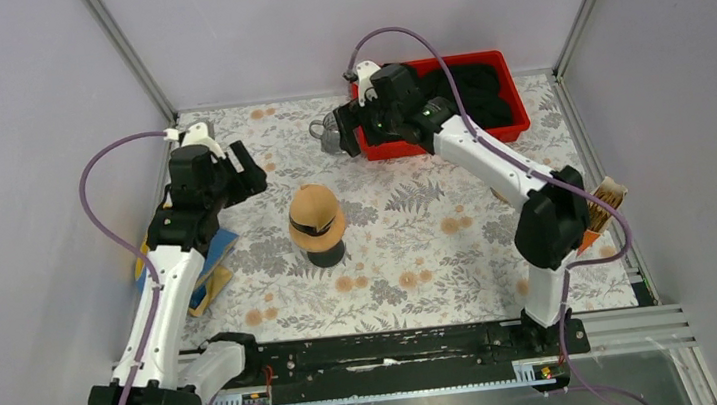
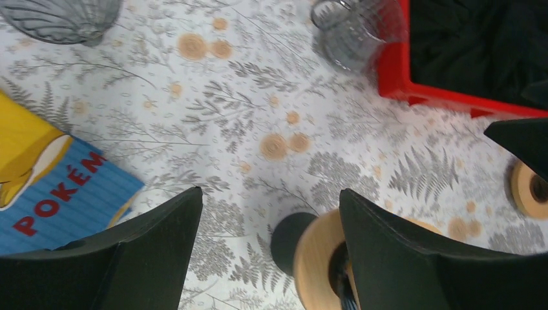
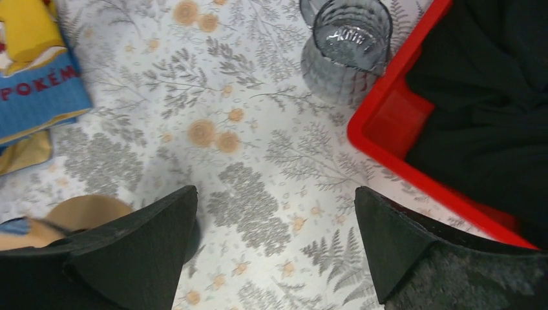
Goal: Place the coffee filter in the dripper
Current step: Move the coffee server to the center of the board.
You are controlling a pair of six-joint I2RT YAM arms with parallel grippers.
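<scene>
My left gripper (image 2: 269,192) and right gripper (image 3: 274,188) both stand released, carrying nothing. The tan hat sits on the black stand mid-table. I cannot tell whether the coffee filter is in the dripper.

Bare table (image 1: 421,256) rings the hat stand (image 1: 316,222); the glass (image 1: 327,133) seemingly touches the red bin (image 1: 503,133), closing that gap.

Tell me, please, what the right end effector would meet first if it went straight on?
Probably the tablecloth; the glass cup and red bin seem off that line, though depth is unclear.
</scene>
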